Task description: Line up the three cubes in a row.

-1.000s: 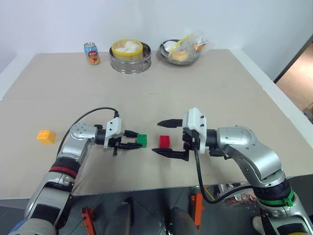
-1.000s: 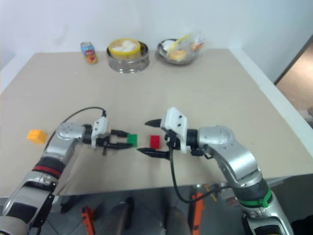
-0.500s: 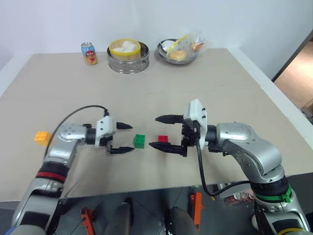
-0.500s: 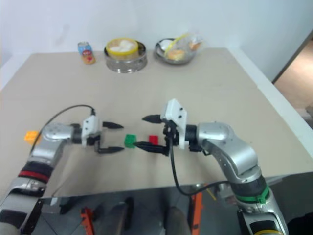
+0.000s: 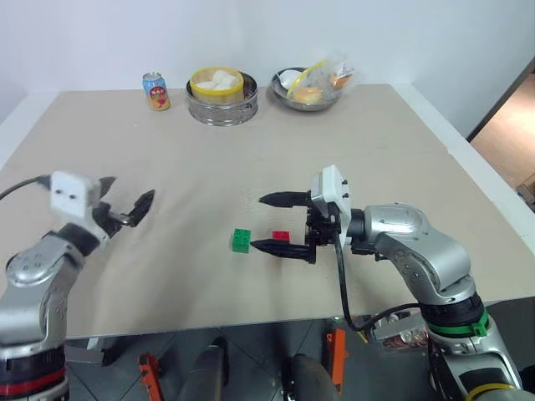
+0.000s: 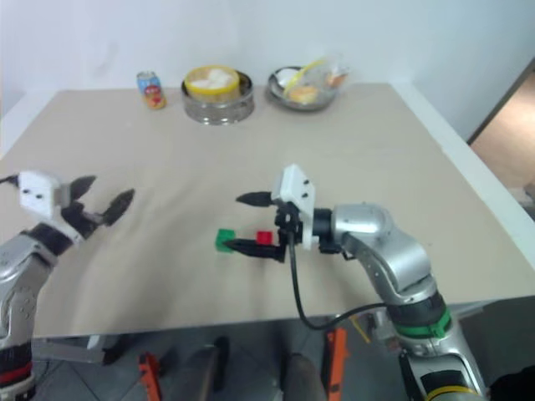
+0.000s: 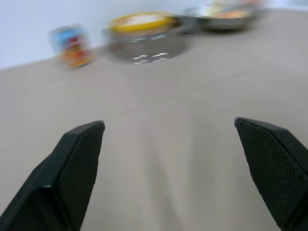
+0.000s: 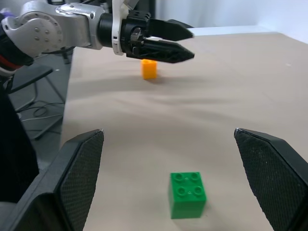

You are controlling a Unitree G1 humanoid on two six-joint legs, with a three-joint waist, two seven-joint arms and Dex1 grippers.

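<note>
Green cube [image 5: 242, 241] sits just beside red cube [image 5: 281, 237]; left gripper [image 5: 125, 203] — spread, empty — should approach orange cube [image 8: 149, 69] low and square. Right gripper [image 5: 269, 223] is spread too.

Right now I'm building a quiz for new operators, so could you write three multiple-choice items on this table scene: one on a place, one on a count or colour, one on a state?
1. Where does the green cube sit?
A. Beside the red cube, on its left
B. Inside the steamer
C. At the table's right edge

2. What colour is the cube lying apart, near the left end effector?
A. Blue
B. Yellow-orange
C. White

3. How is the right end effector?
A. Shut on the red cube
B. Shut on the can
C. Open, holding nothing

Answers:
1 A: the head views show green and red side by side in front of the right end effector.
2 B: the right wrist view shows the yellow-orange cube beyond the green one.
3 C: its fingers stand wide apart with the red cube lying on the table below them.
</note>
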